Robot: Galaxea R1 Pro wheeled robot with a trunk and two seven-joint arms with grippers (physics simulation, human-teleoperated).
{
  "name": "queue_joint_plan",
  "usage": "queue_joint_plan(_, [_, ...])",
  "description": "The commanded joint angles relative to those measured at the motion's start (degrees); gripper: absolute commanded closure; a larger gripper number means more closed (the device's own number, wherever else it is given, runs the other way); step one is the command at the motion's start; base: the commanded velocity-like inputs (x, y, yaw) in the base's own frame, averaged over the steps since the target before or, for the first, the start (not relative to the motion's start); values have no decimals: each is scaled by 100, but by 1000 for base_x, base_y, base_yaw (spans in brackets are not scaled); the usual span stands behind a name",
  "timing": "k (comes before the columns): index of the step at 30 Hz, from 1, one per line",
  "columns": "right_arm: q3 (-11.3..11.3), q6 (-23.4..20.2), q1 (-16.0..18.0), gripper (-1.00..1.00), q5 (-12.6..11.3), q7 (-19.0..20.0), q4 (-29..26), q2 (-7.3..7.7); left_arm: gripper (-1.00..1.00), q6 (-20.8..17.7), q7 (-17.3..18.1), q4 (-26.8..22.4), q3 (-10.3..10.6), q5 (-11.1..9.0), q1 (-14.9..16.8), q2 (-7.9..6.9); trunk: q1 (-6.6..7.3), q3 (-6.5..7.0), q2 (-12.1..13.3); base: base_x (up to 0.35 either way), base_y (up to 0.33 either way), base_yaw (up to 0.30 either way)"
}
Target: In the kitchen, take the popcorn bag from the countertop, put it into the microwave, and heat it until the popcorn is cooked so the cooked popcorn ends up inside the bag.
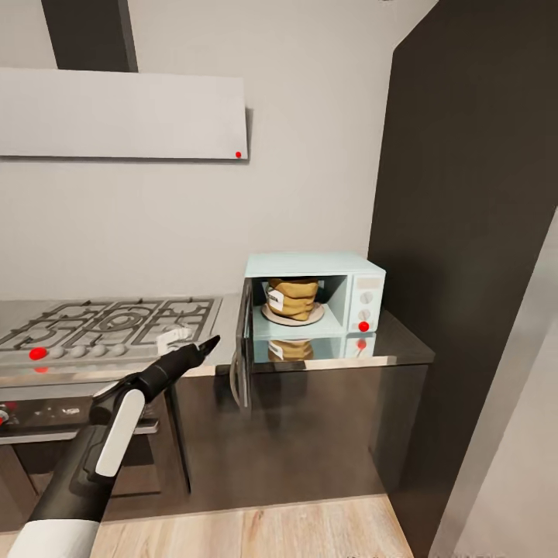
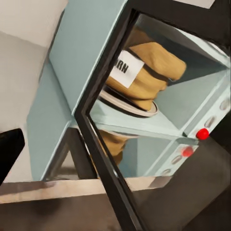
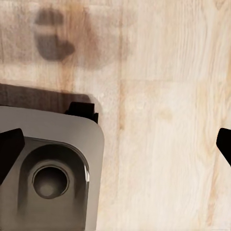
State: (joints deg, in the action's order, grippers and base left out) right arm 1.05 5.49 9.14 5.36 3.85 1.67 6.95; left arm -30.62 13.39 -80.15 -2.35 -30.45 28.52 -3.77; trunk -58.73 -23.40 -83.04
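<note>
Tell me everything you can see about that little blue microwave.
The microwave is a small, boxy, pale mint-blue unit standing on the grey countertop beside a tall dark cabinet. Its dark glass door is swung open to the left. Inside, the tan popcorn bag sits upright on a round plate. The white side panel carries knobs, with a red dot lowest.

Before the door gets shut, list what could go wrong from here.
1. The left gripper sits beside the edge of the open door; a glancing push could slip off it or shove the microwave along the countertop.
2. The popcorn bag stands on the plate near the front of the cavity; if it bulges forward, the door may catch it.
3. The hob lies close beside the left arm, so a wide swing could clip it.
</note>
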Motion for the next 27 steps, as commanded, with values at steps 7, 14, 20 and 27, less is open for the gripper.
queue_joint_plan(7, [0, 31, 9, -100, 53, 2, 18, 8, -100, -2, 719, 381, -10, -8, 1, -27, 0, -7, -4, 0, 0, -231])
queue_joint_plan(14, [0, 31, 9, -100, 53, 2, 18, 9, -100, 12, 776, 503, -14, 211, 0, -26, 0, -7, -4, 0, 0, -235])
queue_joint_plan(20, [0, 31, 9, -100, 53, 2, 18, 9, -100, 19, 788, 495, -12, 428, 1, -11, 0, -7, -4, 0, 0, -230])
queue_joint_plan(27, [0, 31, 9, -100, 53, 2, 18, 10, -100, 30, 796, 487, -20, 435, 1, -10, 0, -7, -4, 0, 0, -227])
